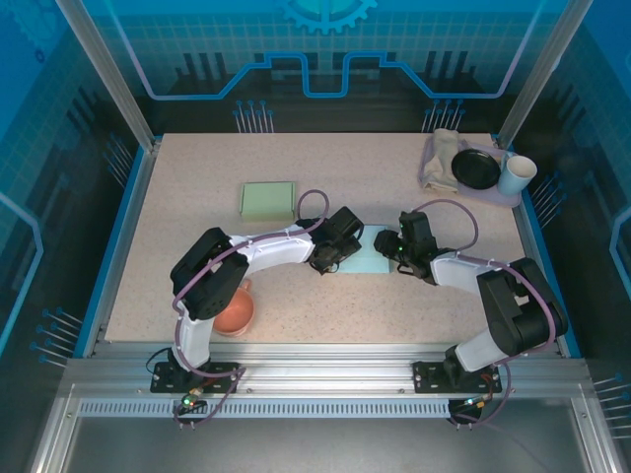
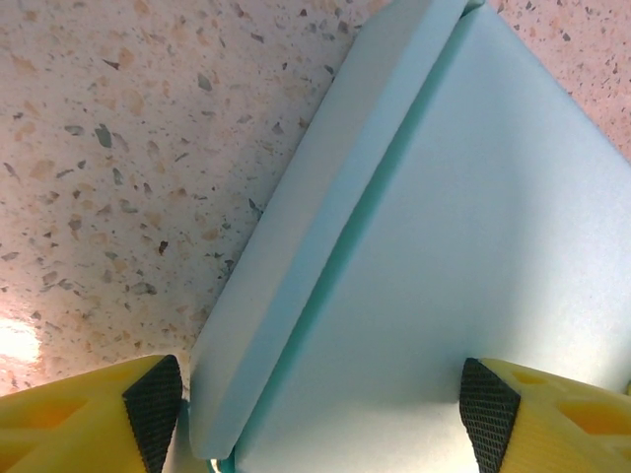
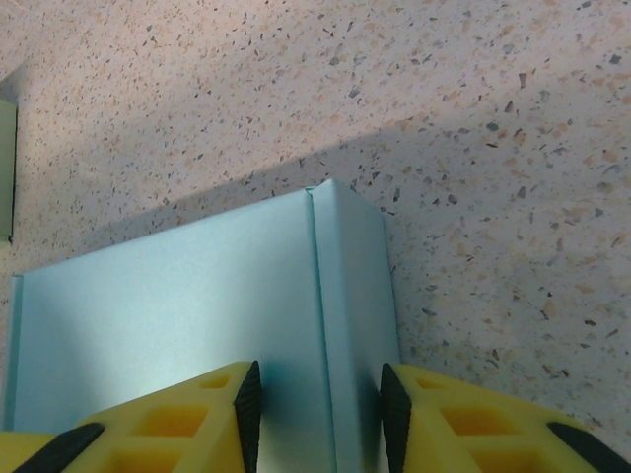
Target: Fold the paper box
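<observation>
The paper box [image 1: 367, 258] is a pale blue box with raised sides, lying mid-table between the two arms. My left gripper [image 1: 330, 258] stands at its left edge. In the left wrist view the left gripper [image 2: 320, 406] is open wide, its pads [image 2: 153, 409] astride the box [image 2: 473, 217], whose narrow side is by the left pad. My right gripper [image 1: 392, 248] is at the box's right edge. In the right wrist view the right gripper [image 3: 320, 414] is open, straddling the crease and narrow end strip [image 3: 355, 286] of the box [image 3: 168, 296].
A green box lies behind the left gripper, and its edge [image 3: 5, 168] appears in the right wrist view. An orange bowl [image 1: 235, 310] sits by the left arm's base. A cloth [image 1: 439, 158], black plate [image 1: 475, 168] and white cup [image 1: 517, 174] occupy the back right corner.
</observation>
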Controlling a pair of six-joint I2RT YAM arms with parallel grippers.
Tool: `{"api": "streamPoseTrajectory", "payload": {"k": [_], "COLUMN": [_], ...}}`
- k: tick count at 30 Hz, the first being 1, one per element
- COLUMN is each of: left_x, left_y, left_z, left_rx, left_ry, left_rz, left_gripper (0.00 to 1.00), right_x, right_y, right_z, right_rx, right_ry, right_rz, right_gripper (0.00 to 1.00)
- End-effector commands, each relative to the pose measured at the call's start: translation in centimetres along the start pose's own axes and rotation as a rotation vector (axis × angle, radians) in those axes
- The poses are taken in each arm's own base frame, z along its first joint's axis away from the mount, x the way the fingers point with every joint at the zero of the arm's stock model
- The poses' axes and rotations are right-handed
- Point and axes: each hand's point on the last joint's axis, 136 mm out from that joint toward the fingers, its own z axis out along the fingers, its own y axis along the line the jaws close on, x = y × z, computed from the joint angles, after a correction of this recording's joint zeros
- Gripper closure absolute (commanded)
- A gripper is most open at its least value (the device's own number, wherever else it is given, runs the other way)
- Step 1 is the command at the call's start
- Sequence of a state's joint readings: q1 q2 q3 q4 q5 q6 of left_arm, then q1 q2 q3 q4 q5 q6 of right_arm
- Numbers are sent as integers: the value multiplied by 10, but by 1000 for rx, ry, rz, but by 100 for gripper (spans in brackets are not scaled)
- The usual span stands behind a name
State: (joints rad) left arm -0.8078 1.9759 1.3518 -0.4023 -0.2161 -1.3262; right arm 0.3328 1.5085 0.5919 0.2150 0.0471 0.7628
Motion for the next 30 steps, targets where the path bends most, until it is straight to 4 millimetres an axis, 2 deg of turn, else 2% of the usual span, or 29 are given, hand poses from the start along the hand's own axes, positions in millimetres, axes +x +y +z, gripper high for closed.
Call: {"api": "streamPoseTrajectory", "payload": {"k": [1, 7, 13, 19, 22, 30], "left_x": [-4, -6, -5, -5, -6, -7], "left_y": [9, 13, 14, 19, 19, 22], "left_z": [7, 9, 11, 12, 12, 13], "left_rx": [-45, -57, -60, -71, -72, -80], "left_ry": [-16, -20, -19, -22, -25, -30], "left_rz": [-25, -33, -36, -38, -39, -42], "left_gripper": [23, 24, 24, 24, 25, 25], "right_x": [38, 36, 38, 40, 44, 54], "right_y": [-35, -31, -36, -32, -26, -15], "right_z": [-4, -20, -42, -65, -65, -48], "right_rx": [110, 86, 94, 104, 77, 23], "right_ry": [117, 91, 55, -6, -7, 45], "right_rz": [27, 42, 39, -18, -31, -29], "right_gripper": [60, 59, 57, 58, 59, 60]}}
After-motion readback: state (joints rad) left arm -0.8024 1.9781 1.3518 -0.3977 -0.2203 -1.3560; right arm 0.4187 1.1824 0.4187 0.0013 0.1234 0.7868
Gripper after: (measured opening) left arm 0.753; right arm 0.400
